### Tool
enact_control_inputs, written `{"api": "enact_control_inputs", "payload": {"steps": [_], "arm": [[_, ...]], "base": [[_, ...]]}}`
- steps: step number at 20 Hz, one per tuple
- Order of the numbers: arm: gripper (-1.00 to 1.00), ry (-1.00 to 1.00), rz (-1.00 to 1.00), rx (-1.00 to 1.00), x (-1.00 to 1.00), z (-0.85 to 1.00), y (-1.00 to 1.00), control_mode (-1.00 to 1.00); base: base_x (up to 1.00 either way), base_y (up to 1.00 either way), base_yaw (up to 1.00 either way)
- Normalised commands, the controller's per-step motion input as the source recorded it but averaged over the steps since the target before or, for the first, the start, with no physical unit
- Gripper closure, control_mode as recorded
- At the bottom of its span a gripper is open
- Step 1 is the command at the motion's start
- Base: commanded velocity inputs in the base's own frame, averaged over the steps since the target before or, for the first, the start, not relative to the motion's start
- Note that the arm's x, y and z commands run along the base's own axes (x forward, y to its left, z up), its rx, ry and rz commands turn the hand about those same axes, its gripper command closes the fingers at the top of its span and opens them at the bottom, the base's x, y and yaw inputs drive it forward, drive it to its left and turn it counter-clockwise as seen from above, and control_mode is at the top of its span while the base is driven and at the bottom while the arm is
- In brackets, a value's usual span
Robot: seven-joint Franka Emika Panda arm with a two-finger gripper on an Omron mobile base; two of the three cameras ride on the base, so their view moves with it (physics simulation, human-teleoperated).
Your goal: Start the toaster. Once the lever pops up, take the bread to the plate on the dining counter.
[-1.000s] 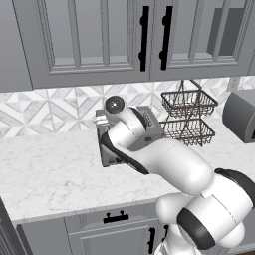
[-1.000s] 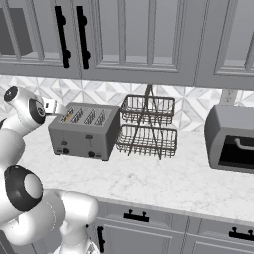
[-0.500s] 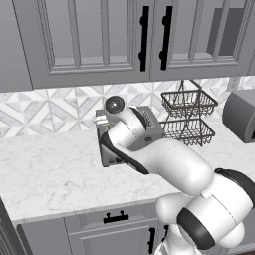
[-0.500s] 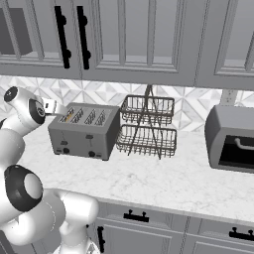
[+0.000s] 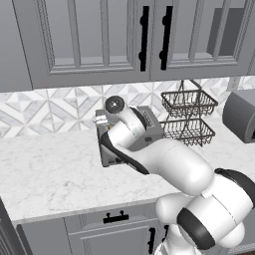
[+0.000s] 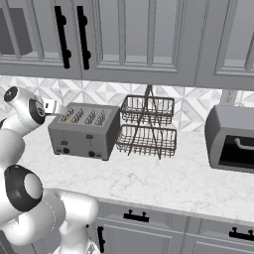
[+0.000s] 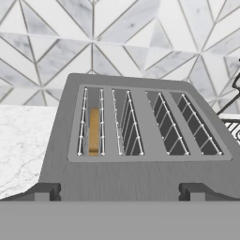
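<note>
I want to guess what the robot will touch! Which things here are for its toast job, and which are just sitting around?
For the job: toaster, bread in its leftmost slot, open gripper.
Just around: wire basket rack, toaster oven, cupboards.

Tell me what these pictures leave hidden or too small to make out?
- Toaster, left base view: the arm covers part of its front.
- Bread, hand view: sunk in its slot, only the top edge shows.
- Toaster oven, right base view: cut off by the right edge.

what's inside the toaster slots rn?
In the hand view, the toaster has the bread sunk in its leftmost slot, only the tan top edge showing. The other three slots show just wire guides; the slot bottoms are hidden.
</note>
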Motion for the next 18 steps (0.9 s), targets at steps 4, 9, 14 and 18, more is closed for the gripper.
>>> {"api": "enact_control_inputs", "payload": {"steps": [4,9,14,18], "arm": [[-1.0,0.0,0.0,0.0,0.0,0.0,0.0,-1.0],[-1.0,0.0,0.0,0.0,0.0,0.0,0.0,-1.0],[-1.0,0.0,0.0,0.0,0.0,0.0,0.0,-1.0],[-1.0,0.0,0.0,0.0,0.0,0.0,0.0,-1.0]], "base": [[0.0,0.0,0.0],[0.0,0.0,0.0],[0.0,0.0,0.0],[0.0,0.0,0.0]]}}
